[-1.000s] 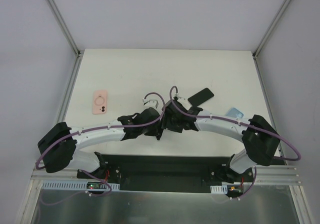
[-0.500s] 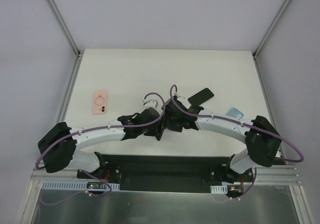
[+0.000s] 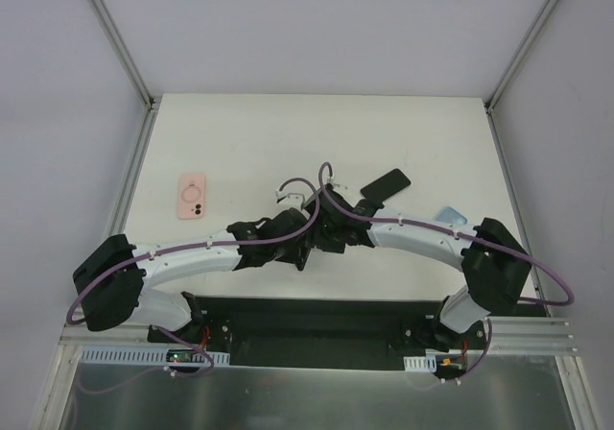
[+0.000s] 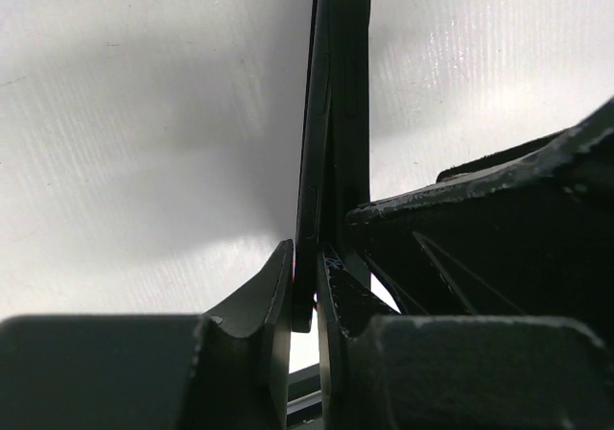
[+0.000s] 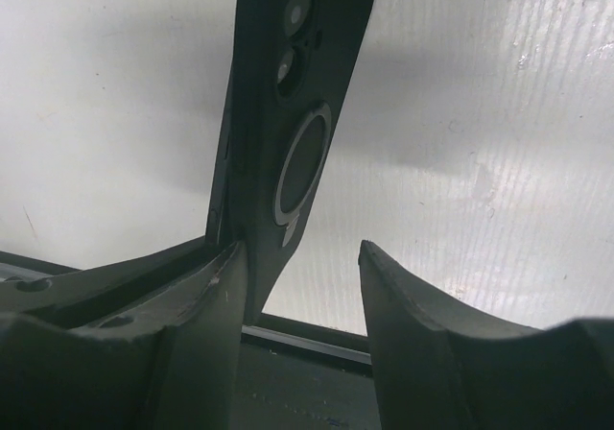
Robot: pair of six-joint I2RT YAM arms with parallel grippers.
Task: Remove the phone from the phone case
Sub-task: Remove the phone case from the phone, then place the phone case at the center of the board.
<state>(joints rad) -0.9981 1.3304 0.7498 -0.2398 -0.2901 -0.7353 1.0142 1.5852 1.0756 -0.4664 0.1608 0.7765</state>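
A black phone (image 4: 309, 176) stands on edge above the table, still partly inside its black phone case (image 5: 299, 113), whose back shows two camera lenses and a grey ring. My left gripper (image 4: 304, 291) is shut on the phone's thin lower edge. The case's lower part curves away from the phone and leans on the inner face of one finger (image 5: 206, 300) of my right gripper (image 5: 302, 262), which is open; the other finger stands apart from the case. In the top view both grippers, left (image 3: 303, 249) and right (image 3: 322, 232), meet at the table's middle and hide the phone.
A pink phone case (image 3: 192, 198) lies at the left of the white table (image 3: 240, 142). A second black phone (image 3: 385, 183) lies right of centre, and a pale blue item (image 3: 449, 218) lies beyond the right arm. A black strip (image 3: 317, 315) runs along the near edge.
The right wrist has shifted slightly left, toward the left gripper, and its jaws have closed a touch. The left gripper has kept its grip in place.
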